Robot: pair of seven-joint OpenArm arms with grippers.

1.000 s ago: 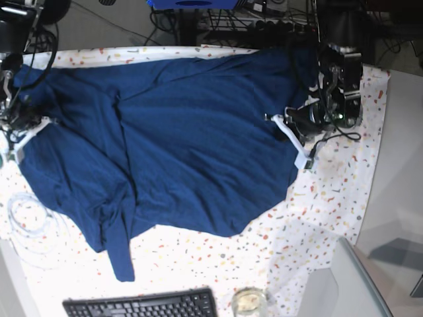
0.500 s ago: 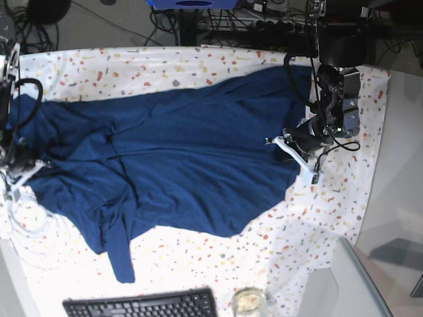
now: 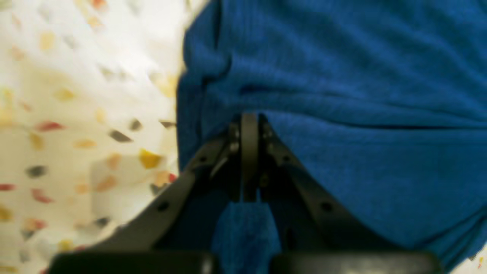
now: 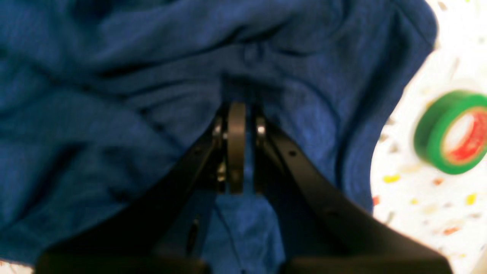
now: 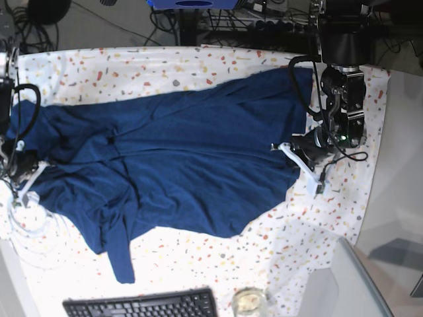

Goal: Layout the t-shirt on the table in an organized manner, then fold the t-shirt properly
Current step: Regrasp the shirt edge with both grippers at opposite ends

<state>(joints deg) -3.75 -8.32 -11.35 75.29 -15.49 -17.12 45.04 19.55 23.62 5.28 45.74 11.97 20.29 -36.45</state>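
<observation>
Left wrist view: left gripper, black, jaws pressed together on a fold of the plain dark navy blue soft fabric t-shirt; cloth bunched in creases at the jaw tips and showing again between the finger arms below; shirt edge running down the frame, with the table under its white cloth flecked red, yellow and grey, bare beside it.

Right wrist view: right gripper, black, jaws closed to a narrow gap and pinching the t-shirt; fabric heavily rumpled around the tips; speckled table visible at the shirt's edge; a green roll of tape with a red inner ring lying on the table, apart from the shirt.

Base view: t-shirt spread across the table, wrinkled, one sleeve trailing toward the near edge; left gripper at one side edge of the shirt, right gripper at the opposite; black keyboard and a small round glass jar at the near edge; white coiled cable beside the shirt.
</observation>
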